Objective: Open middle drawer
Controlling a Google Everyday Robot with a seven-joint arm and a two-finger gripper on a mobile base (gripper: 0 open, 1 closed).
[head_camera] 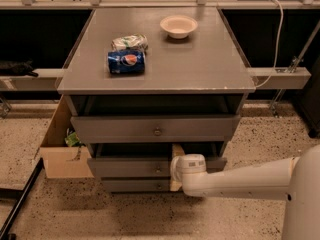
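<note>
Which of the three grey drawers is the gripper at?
The middle drawer, between the wider top drawer and narrower bottom drawer; the gripper is at its front.

Bowl (178, 26), blue can (126, 62), crushed can (129, 42), cardboard box (62, 160)

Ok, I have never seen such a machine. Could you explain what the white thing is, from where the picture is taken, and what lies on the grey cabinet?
The white tube is a robot's arm, entering from the lower right. Its gripper is at the front of the middle drawer, close to its knob; it does not hold the knob. This drawer stands slightly pulled out. There is only one picture, looking down on the cabinet from the front. On top lie a pale bowl, a blue can on its side and a crumpled can. A cardboard box stands on the floor beside it.
</note>
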